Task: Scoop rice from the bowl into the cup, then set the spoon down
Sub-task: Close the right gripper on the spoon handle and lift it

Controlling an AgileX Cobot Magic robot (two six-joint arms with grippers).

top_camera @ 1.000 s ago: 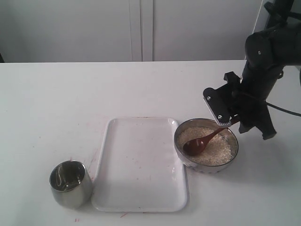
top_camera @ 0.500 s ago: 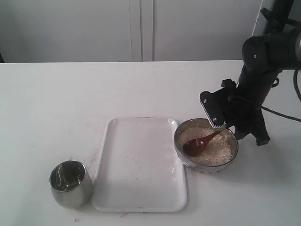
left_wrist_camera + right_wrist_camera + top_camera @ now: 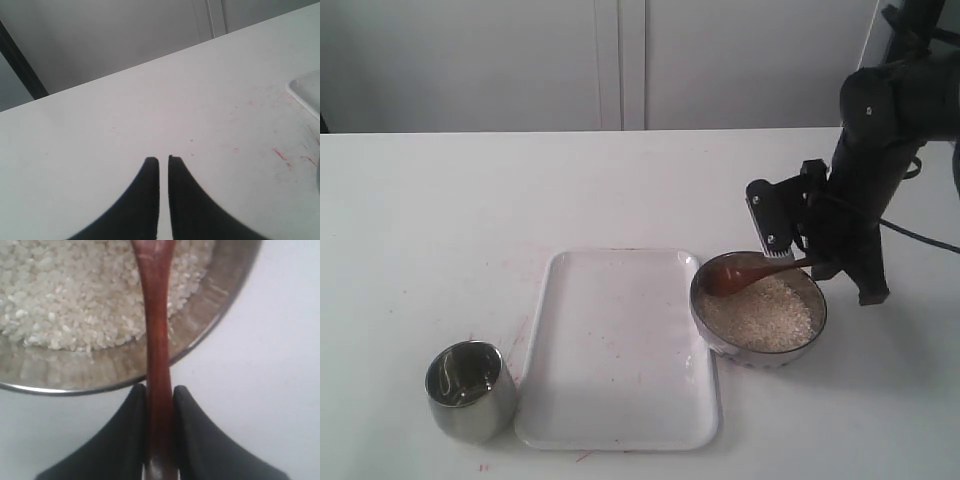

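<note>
Spoon (image 3: pixel 732 275): slid from centre of rice (image 3: pixel 760 312) to bowl (image 3: pixel 765 357) rim.
Right gripper (image 3: pixel 160 395): clamped on handle.
Left gripper (image 3: pixel 163 162): fingers together, empty.

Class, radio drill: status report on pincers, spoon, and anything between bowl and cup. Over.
Left pincer shut, empty. Right pincer shut on spoon, its head over rice, by rim of bowl. White tray lies between bowl and cup.
</note>
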